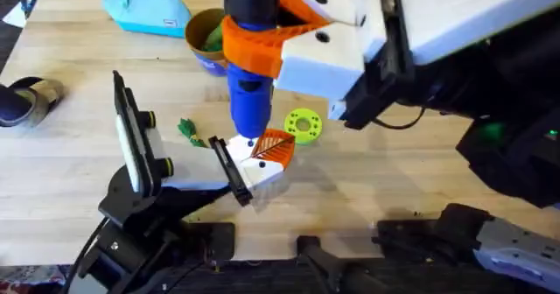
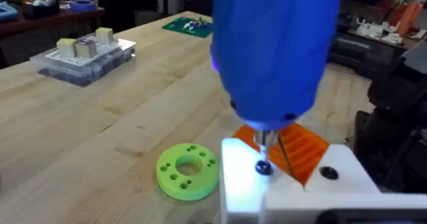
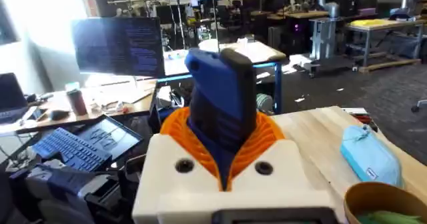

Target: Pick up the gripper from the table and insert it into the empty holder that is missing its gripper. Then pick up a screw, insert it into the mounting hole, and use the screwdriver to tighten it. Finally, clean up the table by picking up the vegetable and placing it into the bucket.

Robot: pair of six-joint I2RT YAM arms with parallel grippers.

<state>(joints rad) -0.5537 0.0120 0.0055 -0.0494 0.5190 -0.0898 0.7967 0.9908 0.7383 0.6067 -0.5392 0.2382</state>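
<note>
We see the screwdriver [image 1: 249, 75] standing upright, tip down on a screw [image 2: 263, 167] in the white holder [image 1: 258, 173], its long axis vertical, clamped in our right gripper [image 3: 223, 164]. Tightening looks underway. The vegetable [image 1: 189, 129], just beside the holder, awaits the bucket [image 1: 207, 38] beyond. The left gripper is closed.

A light-blue zip pouch [image 1: 149, 11] and a bright-green ring disc [image 1: 303, 125] lie on the wooden table [image 1: 70, 154]
</note>
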